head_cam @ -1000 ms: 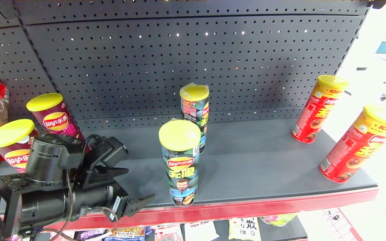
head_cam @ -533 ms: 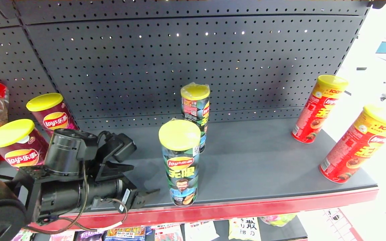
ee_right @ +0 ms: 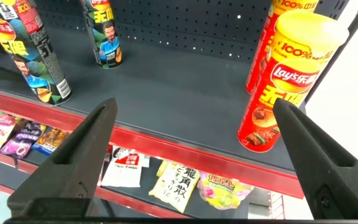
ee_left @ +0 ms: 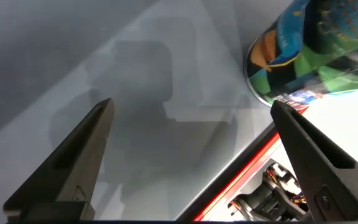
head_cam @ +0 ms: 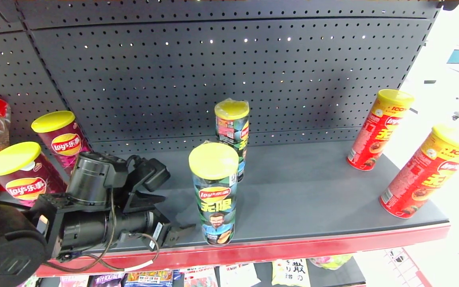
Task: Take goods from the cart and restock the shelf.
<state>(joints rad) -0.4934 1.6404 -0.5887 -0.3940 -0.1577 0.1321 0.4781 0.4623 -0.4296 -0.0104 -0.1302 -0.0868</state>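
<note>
The dark grey shelf (head_cam: 313, 199) has a red front lip (head_cam: 333, 244) and a perforated back panel (head_cam: 213, 79). The left gripper (head_cam: 178, 212) lies low over the shelf's front left, fingers spread wide, holding nothing. The front green can (head_cam: 215, 191) stands upright just beside it, at the lip. A rear green can (head_cam: 232, 135) stands behind, near the panel. 2 red cans (head_cam: 377, 129) occupy the right end and 2 maroon cans (head_cam: 64, 137) the left. The right gripper (ee_right: 194, 102) is wide open and empty. Pale floor (head_cam: 444, 59) lies to the right of the shelf.
</note>
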